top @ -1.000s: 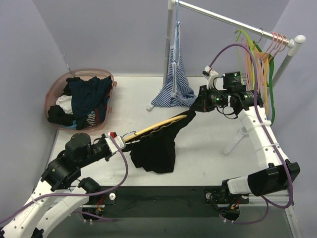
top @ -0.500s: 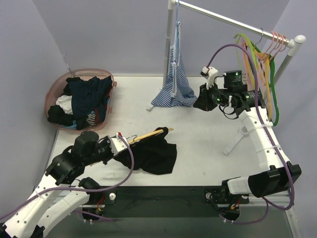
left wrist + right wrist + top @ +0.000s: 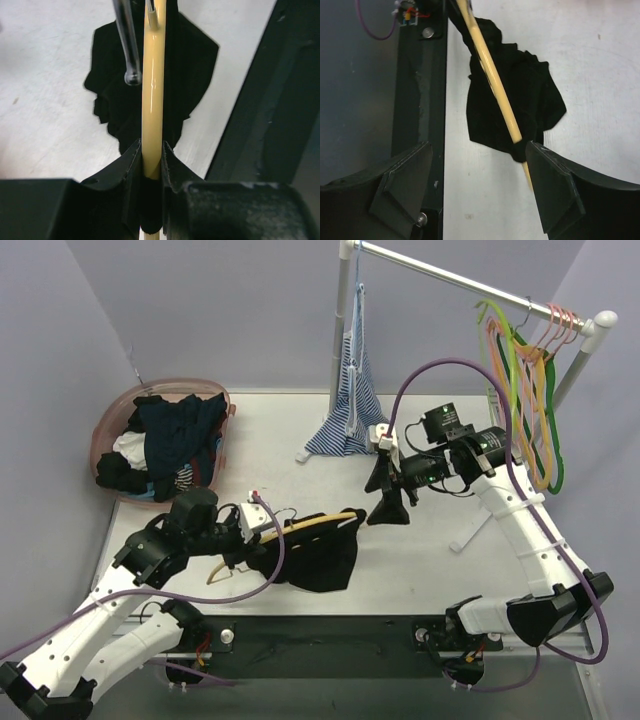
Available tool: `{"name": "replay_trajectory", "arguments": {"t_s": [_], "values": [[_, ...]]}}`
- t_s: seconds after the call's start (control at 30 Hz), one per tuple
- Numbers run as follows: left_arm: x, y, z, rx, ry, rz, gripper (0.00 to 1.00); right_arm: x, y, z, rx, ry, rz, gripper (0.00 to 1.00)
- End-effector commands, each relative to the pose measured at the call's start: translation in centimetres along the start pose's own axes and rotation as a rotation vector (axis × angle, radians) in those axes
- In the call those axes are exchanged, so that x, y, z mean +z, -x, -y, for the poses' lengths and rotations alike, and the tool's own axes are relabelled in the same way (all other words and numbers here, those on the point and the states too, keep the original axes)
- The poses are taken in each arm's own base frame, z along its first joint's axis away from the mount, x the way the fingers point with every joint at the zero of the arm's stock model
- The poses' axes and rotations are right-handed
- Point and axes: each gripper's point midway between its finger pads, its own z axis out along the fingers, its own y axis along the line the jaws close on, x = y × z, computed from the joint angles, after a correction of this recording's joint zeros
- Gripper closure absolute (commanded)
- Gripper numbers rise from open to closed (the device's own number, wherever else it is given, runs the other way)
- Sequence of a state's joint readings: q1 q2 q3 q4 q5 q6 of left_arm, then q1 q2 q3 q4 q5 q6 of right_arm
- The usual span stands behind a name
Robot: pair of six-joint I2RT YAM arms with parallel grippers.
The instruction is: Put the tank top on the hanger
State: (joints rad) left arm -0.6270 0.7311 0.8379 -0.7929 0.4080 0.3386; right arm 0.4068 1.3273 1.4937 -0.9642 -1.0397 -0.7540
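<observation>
Left hand (image 3: 151,162) is pinching the hanger (image 3: 153,90); right hand (image 3: 479,180), spread, is hovering by the tank top (image 3: 520,100) and should be catching fabric only, not the hanger.

tank top (image 3: 320,560) on hanger (image 3: 310,523), basket (image 3: 101,438) left, rack (image 3: 450,276) behind right

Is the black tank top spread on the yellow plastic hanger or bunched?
Bunched: the tank top hangs crumpled along the hanger.

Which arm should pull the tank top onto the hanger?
Right, probably: the right end effector is open at the hanger's free end, over the tank top; the left end effector holds the hanger.
</observation>
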Motion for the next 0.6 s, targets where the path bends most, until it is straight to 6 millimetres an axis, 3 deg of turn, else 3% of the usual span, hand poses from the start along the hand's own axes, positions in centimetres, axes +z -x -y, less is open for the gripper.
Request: {"name": "replay_trajectory", "arguments": {"t_s": [0.0, 0.23, 0.4, 0.57], "values": [[-0.4, 6.0, 2.7, -0.008, -0.192, 0.197, 1.0, 0.1, 1.4, -3.7, -0.143, 0.184, 0.057, 0.22], [-0.3, 8.3, 3.5, 0.018, -0.288, 0.235, 1.0, 2.6, -0.7, -5.3, -0.136, 0.303, -0.053, 0.22], [-0.1, 8.7, 3.8, 0.051, -0.336, 0.223, 1.0, 2.8, -1.5, -5.1, -0.131, 0.291, -0.093, 0.24], [-0.4, 9.4, 3.5, 0.107, -0.345, 0.21, 1.0, 3.5, -2.0, -6.3, -0.112, 0.332, -0.122, 0.35]]}}
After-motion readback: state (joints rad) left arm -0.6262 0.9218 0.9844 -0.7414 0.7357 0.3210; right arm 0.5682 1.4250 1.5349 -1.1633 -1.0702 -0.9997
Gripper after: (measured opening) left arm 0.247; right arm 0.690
